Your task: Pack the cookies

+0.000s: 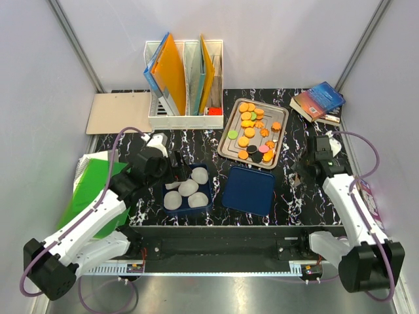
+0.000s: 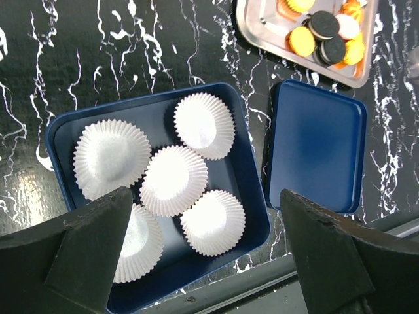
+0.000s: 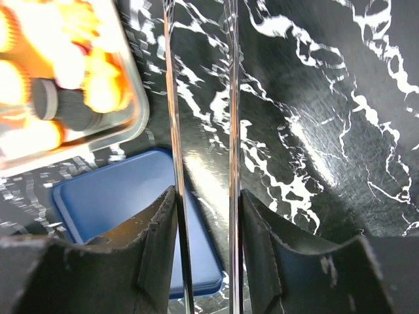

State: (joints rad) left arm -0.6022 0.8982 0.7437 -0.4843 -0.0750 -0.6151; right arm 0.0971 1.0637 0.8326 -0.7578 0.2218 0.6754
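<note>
The left claw (image 2: 204, 219) is held wide open, empty, above the dark-blue plastic box (image 2: 243, 171) of white pleated paper cups (image 2: 173, 180); the right claw (image 3: 208, 212) is closed on thin metal tongs (image 3: 232, 98) — presumably for picking; farther off, the small round cookies (image 1: 249, 132) are gathered — unpacked — on the steel tray (image 1: 224, 136).

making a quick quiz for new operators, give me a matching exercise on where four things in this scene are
1 cookies
2 paper cups
3 blue lid
4 tongs

a in the blue box
b in the right gripper
c on the metal tray
d flat on the table

Pairs: 1-c, 2-a, 3-d, 4-b
</note>
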